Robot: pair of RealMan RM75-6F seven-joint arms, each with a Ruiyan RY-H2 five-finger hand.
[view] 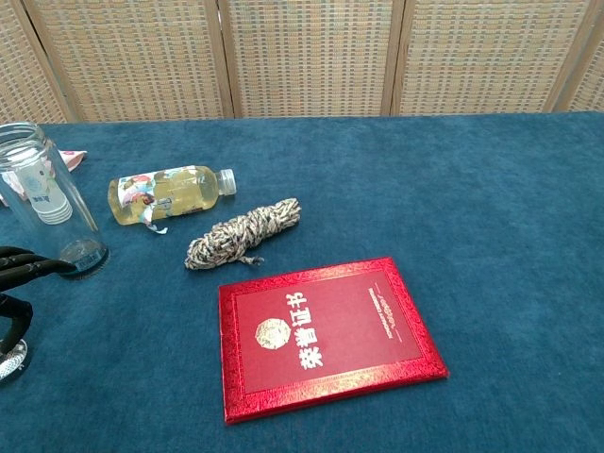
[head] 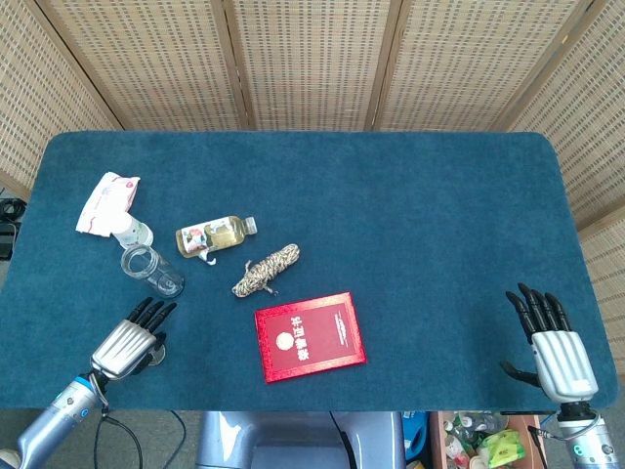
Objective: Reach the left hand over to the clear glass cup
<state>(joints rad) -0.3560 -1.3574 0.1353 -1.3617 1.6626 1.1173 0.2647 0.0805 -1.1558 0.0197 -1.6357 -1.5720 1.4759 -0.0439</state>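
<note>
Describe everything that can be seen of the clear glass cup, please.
The clear glass cup is a tall, straight-sided cylinder of transparent glass with an open mouth and a thicker rim. It stands upright on the blue table cloth near the left edge. It looks empty; a white object and the cloth show through it. A white packet lies behind it. The left hand, fingers spread, reaches toward its base; contact cannot be told.

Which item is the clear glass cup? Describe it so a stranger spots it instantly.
Look at the blue table's left side, just ahead of the left hand. The clear glass cup stands upright there, see-through and empty, unlike the lying bottle beside it.
</note>
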